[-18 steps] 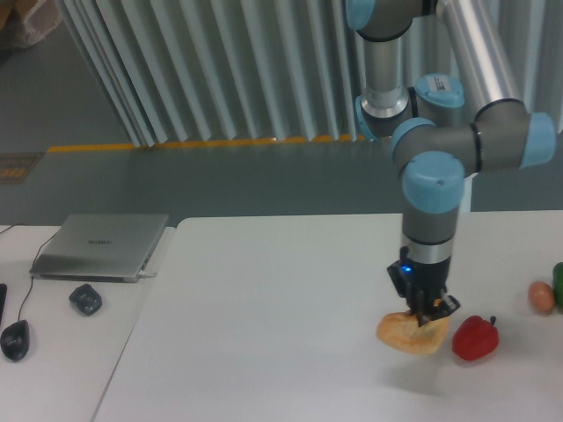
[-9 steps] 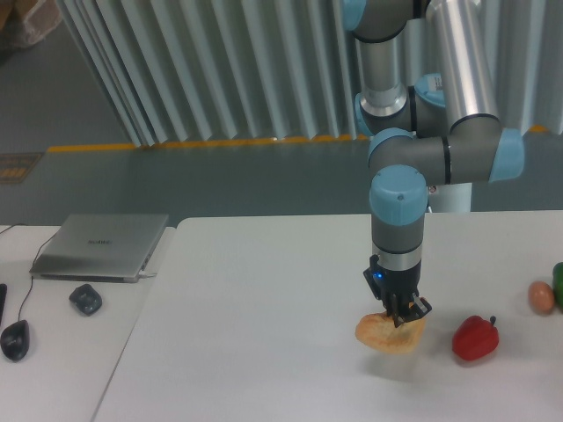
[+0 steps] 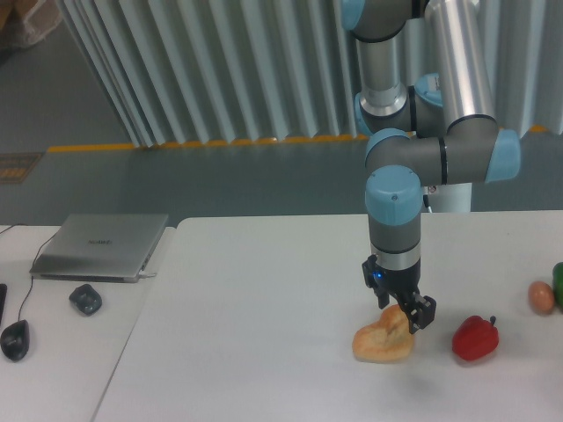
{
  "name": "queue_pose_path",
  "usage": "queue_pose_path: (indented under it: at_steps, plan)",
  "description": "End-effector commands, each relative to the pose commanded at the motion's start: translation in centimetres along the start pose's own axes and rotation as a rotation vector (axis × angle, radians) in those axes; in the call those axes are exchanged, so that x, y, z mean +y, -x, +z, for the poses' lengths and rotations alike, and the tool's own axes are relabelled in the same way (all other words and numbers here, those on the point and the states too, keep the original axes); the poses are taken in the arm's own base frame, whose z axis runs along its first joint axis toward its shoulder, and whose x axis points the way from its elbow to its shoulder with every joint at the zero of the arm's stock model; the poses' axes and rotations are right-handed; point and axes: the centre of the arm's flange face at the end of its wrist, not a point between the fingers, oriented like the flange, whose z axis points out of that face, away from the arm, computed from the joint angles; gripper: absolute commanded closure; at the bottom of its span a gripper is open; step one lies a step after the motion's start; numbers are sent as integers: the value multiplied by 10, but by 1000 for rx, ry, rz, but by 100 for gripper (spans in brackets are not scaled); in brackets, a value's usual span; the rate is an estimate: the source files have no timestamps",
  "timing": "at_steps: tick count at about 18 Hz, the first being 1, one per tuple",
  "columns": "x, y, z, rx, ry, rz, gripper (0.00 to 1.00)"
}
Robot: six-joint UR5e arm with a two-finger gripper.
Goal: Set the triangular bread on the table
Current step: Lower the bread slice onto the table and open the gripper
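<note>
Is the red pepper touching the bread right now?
No, the red pepper sits apart to the right of the triangular bread, with bare white table showing between them.

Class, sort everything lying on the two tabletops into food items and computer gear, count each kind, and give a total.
Food items: 4 (triangular bread, red pepper, brownish egg-shaped item, green item cut off at the edge)
Computer gear: 4 (laptop, two mice, black device cut off at the left edge)
Total: 8
</note>
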Motion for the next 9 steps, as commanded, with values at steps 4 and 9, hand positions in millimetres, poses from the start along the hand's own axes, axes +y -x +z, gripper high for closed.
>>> queue_pose_path:
  at_steps: [4, 9]
  plan:
    - [5, 10, -13, -56, 43, 153, 0]
    - [9, 4, -11, -54, 44, 161, 0]
